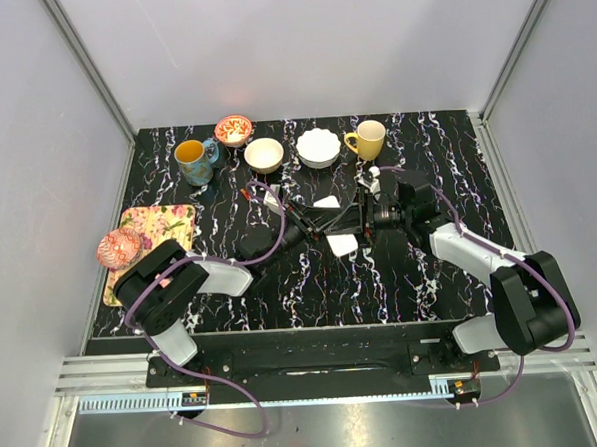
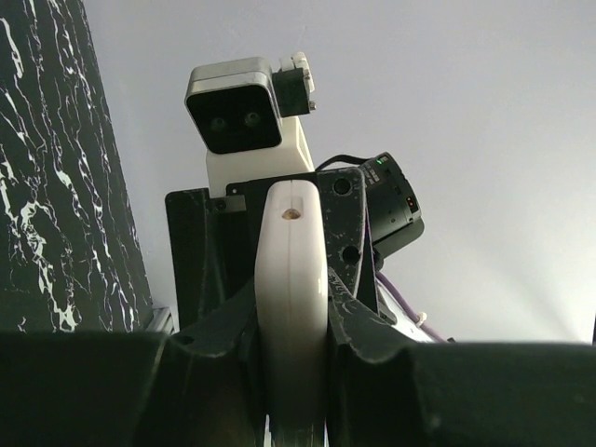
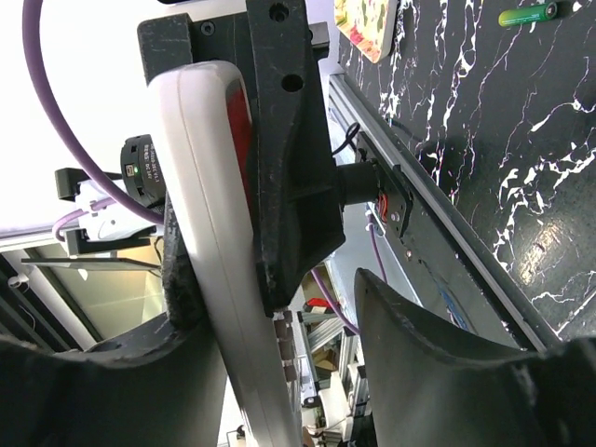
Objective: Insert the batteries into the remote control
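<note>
The remote is held in the air in front of the white bowl, on the side toward the arm bases and clear of the bench. The left hand is clamped on it. In the left wrist view the remote stands edge-on between that hand's two black fingers, which press on its flat sides. From above, its white ends show on either side of the grip, one end toward the white bowl and the other away from it.

The right hand meets the remote from the opposite side with its jaws standing apart. In the right wrist view the remote runs between them, its white back close by one finger; whether it touches there cannot be told. The other finger is off it, with a clear gap. A strip of the red face shows beside the left hand's finger.

Just left of the white bowl sits a cream bowl. Further left are a red bowl and a blue mug. A yellow mug stands just right of the white bowl. A floral tray lies well to the left of the white bowl and nearer the bases, with a pink round thing on it. A green battery lies on the bench, but its place relative to the white bowl cannot be told.
</note>
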